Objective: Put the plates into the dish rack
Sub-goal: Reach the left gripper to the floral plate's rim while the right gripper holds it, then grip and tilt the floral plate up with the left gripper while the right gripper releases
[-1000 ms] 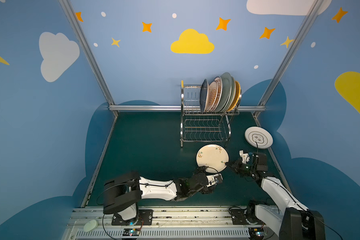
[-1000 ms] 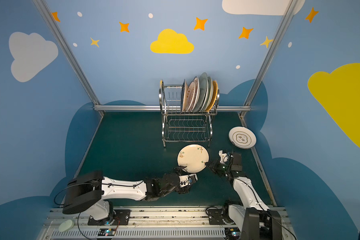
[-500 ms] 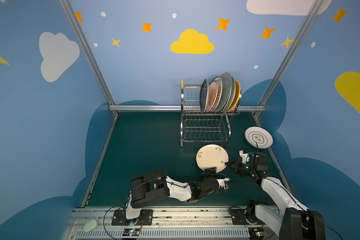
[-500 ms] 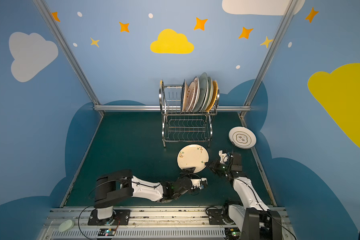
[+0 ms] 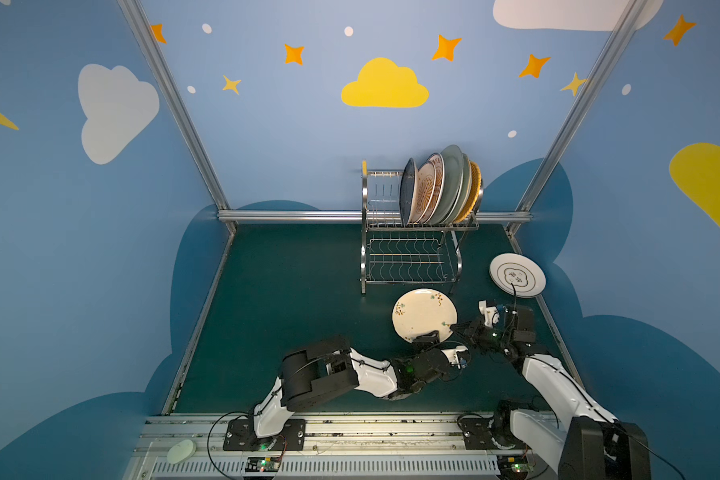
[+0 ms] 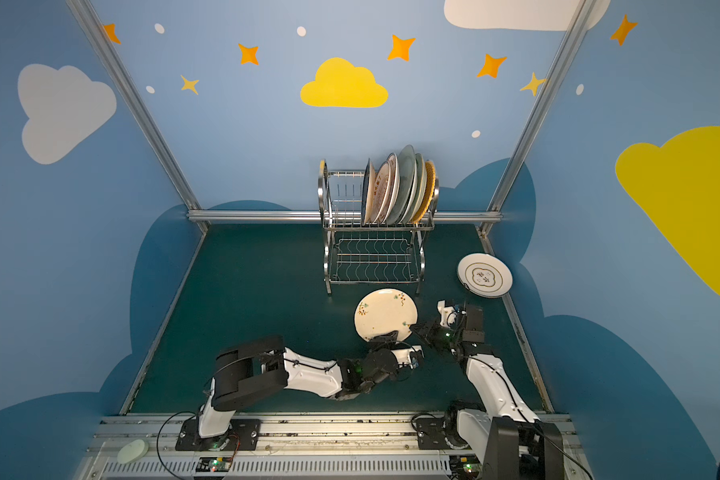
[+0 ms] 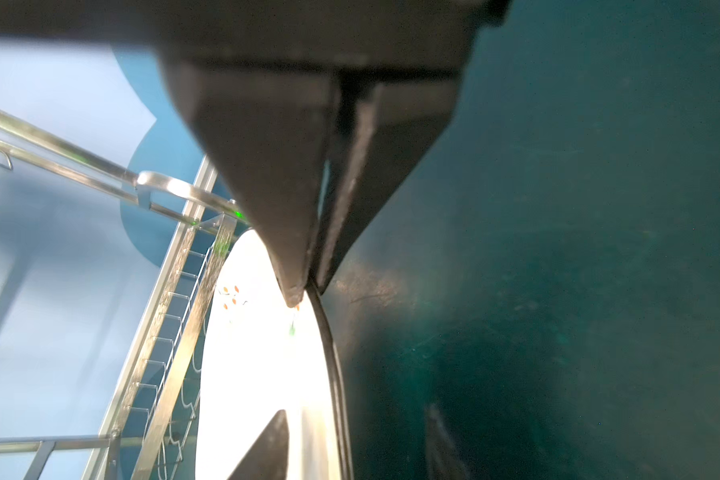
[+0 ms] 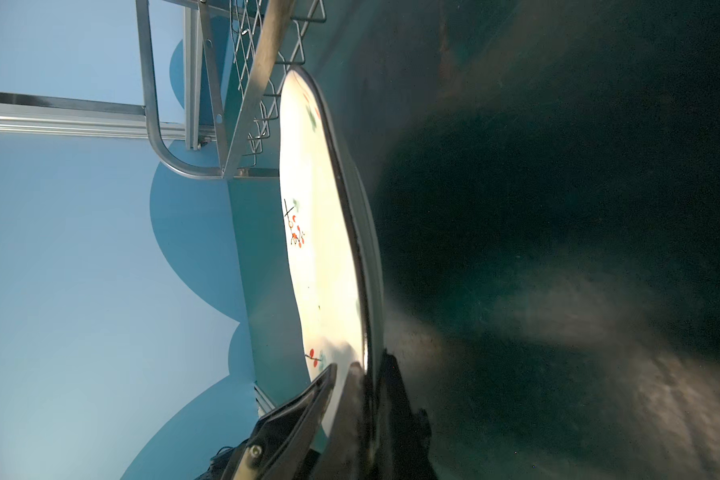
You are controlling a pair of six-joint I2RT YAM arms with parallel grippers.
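**Q:** Green mat (image 5: 292, 299) and blue walls (image 5: 100, 249) are noted. Where is the floral plate (image 5: 422, 309) found?

**A:** It is found just in front of the dish rack (image 5: 408, 266). Its near rim is between the jaws of the left gripper (image 5: 428, 335), still closing on it. Its right rim is clamped by the right gripper (image 5: 454, 328).

**Q:** What else is recorded?

**A:** Racked plates (image 5: 441, 187) are stood on edge in the upper tier. One lettered plate (image 5: 516, 275) is laid flat on the mat, right of the rack.

Cream round floral plate (image 5: 422, 311) on dark green mat (image 5: 300, 299) just before shiny two-tier steel wire dish rack (image 5: 410, 257), left gripper (image 5: 427, 335) at its near rim, right gripper (image 5: 454, 328) at its right rim, row of upright plates (image 5: 437, 189) in upper tier, white dark-ringed plate (image 5: 517, 275) flat near right wall
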